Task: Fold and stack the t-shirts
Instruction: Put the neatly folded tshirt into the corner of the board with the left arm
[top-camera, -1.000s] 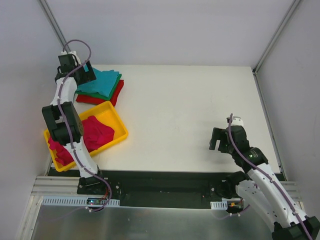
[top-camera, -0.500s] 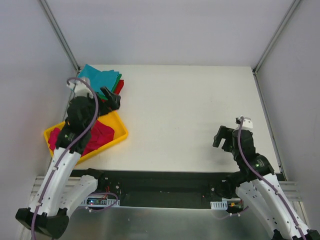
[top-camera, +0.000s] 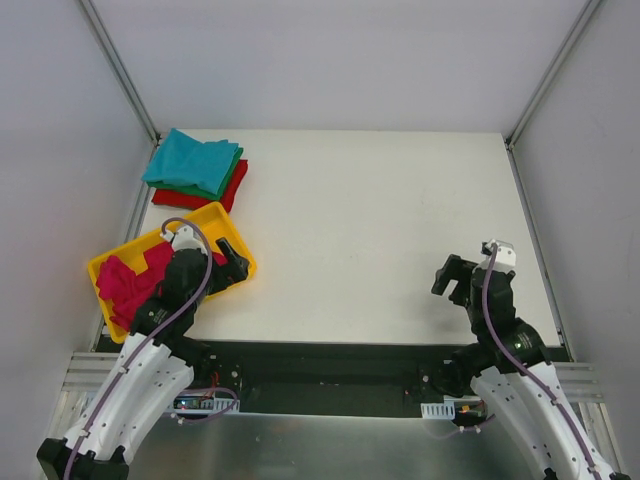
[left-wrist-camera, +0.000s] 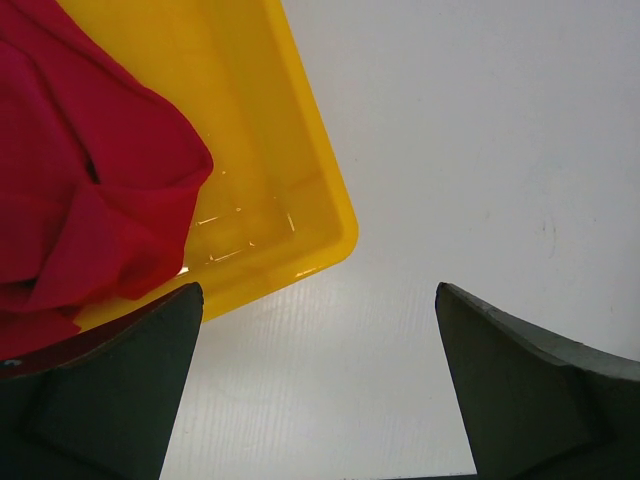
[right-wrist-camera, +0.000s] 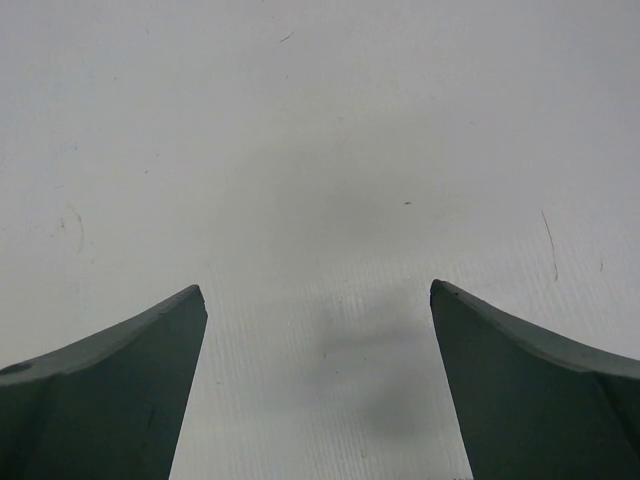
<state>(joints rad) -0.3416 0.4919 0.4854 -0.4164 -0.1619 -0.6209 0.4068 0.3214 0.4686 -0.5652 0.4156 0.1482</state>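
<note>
Over tray (left-wrist-camera: 322, 205) corner, left gripper (left-wrist-camera: 315, 300) hangs, jaws apart, empty. Pink shirts (left-wrist-camera: 85, 200) lie crumpled in tray; folded stack (top-camera: 192, 165) sits far-left on table (top-camera: 380, 220). Right gripper (right-wrist-camera: 315, 295) jaws apart, empty. Cotton looks light and limp, so best pinch a raised fold.

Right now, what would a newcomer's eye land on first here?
The yellow tray at the near left, crumpled pink shirts heaped in it, left gripper open at its corner. Behind it, far left, lies a folded stack: teal shirt on top, green shirt and red shirt beneath. The right gripper hangs open at the near right.
</note>
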